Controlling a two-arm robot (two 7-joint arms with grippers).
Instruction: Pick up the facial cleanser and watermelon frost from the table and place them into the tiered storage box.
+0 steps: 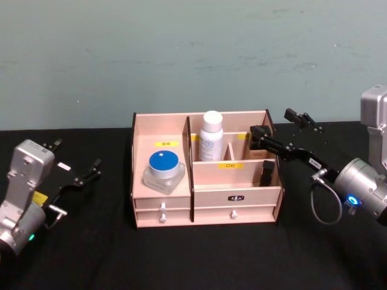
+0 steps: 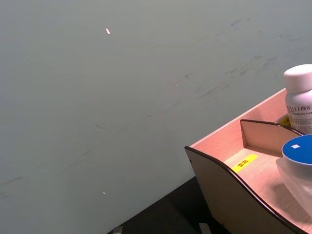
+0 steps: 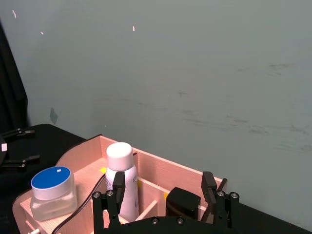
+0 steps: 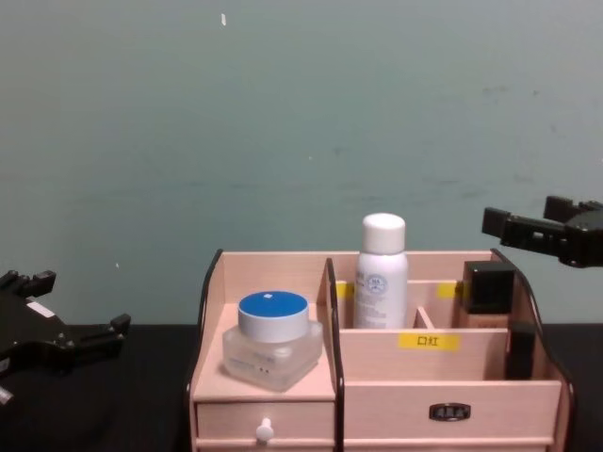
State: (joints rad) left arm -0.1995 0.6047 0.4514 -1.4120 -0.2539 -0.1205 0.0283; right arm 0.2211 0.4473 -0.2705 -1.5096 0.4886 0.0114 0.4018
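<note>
From where I sit both items look placed: the tall white cylindrical plastic facial cleanser bottle (image 1: pixel 211 136) stands upright in the rear middle compartment of the light wooden tiered storage box with black side edges (image 1: pixel 242 194), and the squat clear watermelon frost jar with its wide blue lid (image 1: pixel 164 170) sits on the box's left shelf. My right gripper (image 1: pixel 273 132) hangs with fingers spread and empty over the box's right rear corner, just above a dark square-capped bottle (image 4: pixel 488 285); I judge the step in hand is to pull clear, so I would lift straight up and back before swinging away, to avoid clipping that bottle or the side wall. My left gripper (image 1: pixel 77 166) waits released over the black table (image 1: pixel 91 241), well left of the box. The yellow labels (image 4: pixel 429 341) carry characters too small for me to read, like the cleanser's print.
</note>
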